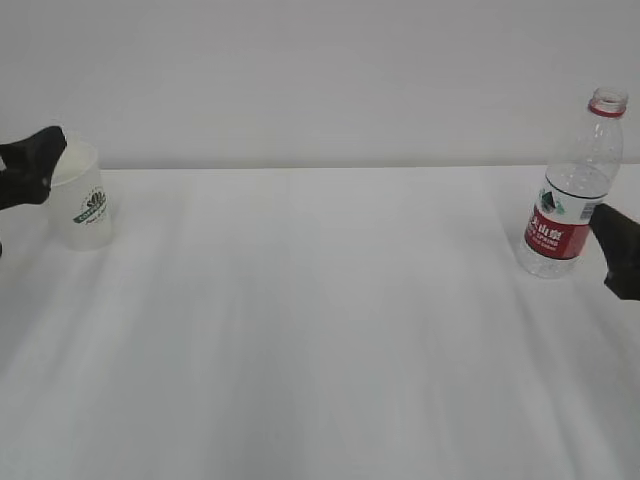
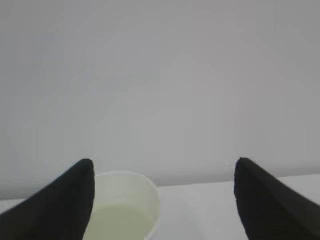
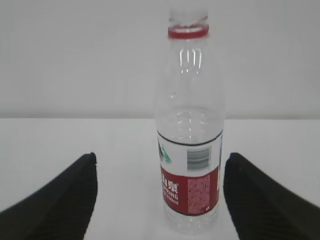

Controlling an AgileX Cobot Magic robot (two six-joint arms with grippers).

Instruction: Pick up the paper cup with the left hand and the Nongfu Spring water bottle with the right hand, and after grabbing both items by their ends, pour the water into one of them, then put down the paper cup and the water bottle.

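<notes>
Nearest the exterior camera the white table (image 1: 320,350) lies bare across its whole front and middle; the task's things stand farther back, well apart, one toward each side. On the left, the paper cup (image 1: 82,205) stands upright on the table with its green logo facing the camera, and the left pincer (image 1: 30,168) is at its rim on the outer side. In the left wrist view the two dark fingers (image 2: 60,205) stand wide apart; the cup (image 2: 125,207) sits low at the left, partly behind the left finger rather than centred in the gap, so nothing is gripped. Its cream inside shows a pale greenish pool that may be water, though the blur makes that uncertain. On the right, the Nongfu Spring water bottle (image 1: 575,190) stands upright, uncapped, with its red neck ring at the top; the right pincer (image 1: 622,250) shows only as a dark tip just beside the label at the frame's edge. From the right wrist the bottle (image 3: 191,130) stands squarely between the widely spread fingers (image 3: 265,200), clear of both, and looks largely empty, though a clear liquid would be hard to see. Beyond everything is a plain pale wall. Both things rest on the table with neither pincer holding them, which fits either the opening approach or the finish after setting down; if the cup does hold water, the pour looks done and only withdrawing the arms would be left.
</notes>
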